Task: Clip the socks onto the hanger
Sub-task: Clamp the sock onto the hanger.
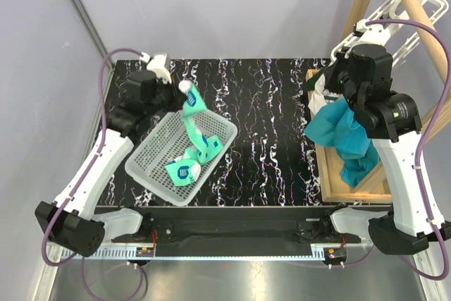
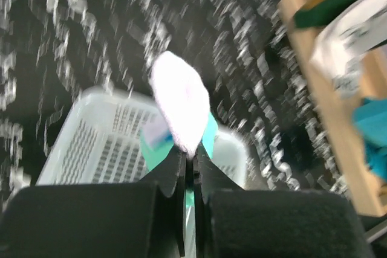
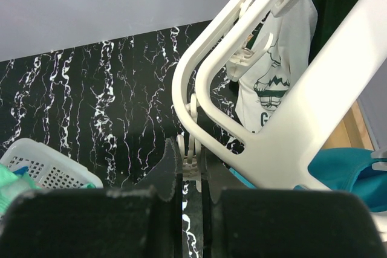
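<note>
One sock (image 1: 192, 112) hangs by its white toe from the left gripper (image 2: 190, 160), jaws clamped on it, above the white basket (image 1: 144, 167), where more socks (image 1: 184, 170) lie. The hanger (image 3: 290, 119) is at the right by the wooden rack (image 1: 331, 174), with the right gripper (image 3: 191, 170) jaws pinched on one dangling clip (image 3: 190, 160). A teal cloth (image 1: 338, 132) hangs from a clip of the hanger.
</note>
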